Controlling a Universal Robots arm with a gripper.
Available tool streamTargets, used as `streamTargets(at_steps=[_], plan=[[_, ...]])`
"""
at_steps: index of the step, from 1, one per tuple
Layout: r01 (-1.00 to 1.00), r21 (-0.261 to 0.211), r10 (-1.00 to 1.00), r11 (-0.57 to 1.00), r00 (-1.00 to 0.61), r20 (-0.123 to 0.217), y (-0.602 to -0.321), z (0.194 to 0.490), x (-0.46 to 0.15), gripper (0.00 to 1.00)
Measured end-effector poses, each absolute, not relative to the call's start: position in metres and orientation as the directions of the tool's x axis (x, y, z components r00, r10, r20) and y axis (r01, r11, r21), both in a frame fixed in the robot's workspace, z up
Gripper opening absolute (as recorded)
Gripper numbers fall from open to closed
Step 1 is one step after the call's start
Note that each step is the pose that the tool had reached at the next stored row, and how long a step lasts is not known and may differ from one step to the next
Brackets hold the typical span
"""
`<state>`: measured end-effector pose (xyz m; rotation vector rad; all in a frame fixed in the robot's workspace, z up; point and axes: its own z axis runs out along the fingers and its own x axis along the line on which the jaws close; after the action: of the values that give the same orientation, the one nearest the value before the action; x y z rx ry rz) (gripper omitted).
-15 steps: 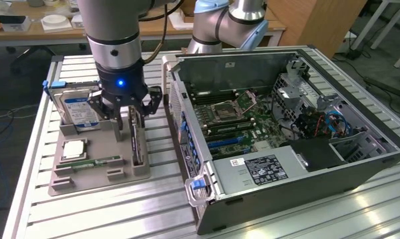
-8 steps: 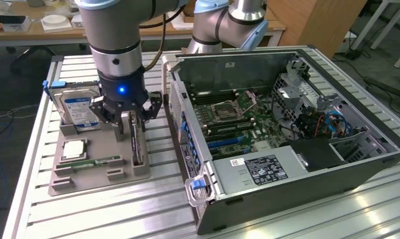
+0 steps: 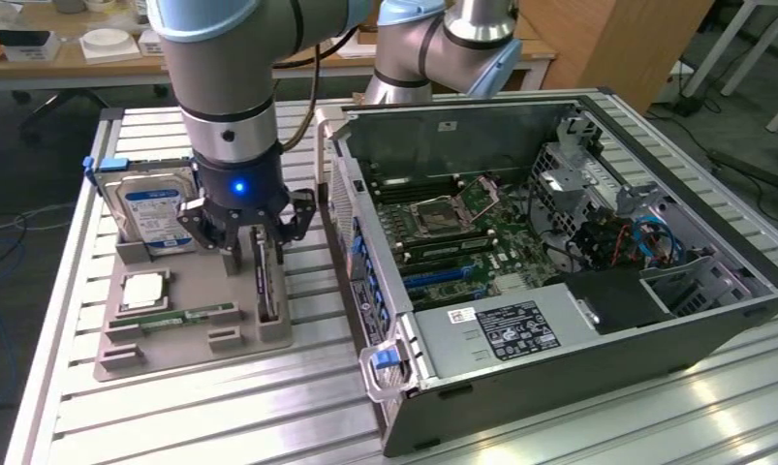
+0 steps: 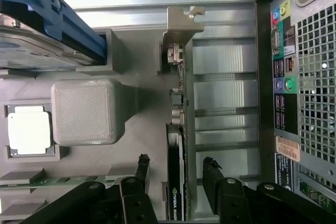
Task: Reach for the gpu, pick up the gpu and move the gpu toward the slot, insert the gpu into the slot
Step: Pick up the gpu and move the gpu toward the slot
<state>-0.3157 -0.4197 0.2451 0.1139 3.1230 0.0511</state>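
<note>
Slatted metal table (image 3: 233, 407), cluttered desks behind. Graphics card (image 3: 267, 283) (image 4: 176, 187) upright on its long edge in a grey tray (image 3: 195, 341) (image 4: 136, 108), metal bracket (image 4: 181, 30) at one end. Gripper (image 3: 262, 254) (image 4: 176, 162) low over card, spread wide, fingers (image 4: 143, 169) straddling the upper edge, a gap on each side, nothing held. Hard drive (image 3: 156, 208) (image 4: 42, 51) with blue-white label standing in the same tray, beside the gripper. Processor chip (image 3: 144, 289) (image 4: 29, 129) flat and memory stick (image 3: 182, 317) upright on its long edge in tray, to the exterior view's left of card. Open computer case (image 3: 557, 242) (image 4: 310, 77) near, on the exterior view's right, port panel facing tray.
</note>
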Motion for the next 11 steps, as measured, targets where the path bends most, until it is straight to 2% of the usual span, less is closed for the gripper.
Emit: streamTargets(at_steps=[11], plan=[[0.075, 0.033, 0.076, 0.997, -0.997, -0.015, -0.419, 0.225, -0.316, 0.53]])
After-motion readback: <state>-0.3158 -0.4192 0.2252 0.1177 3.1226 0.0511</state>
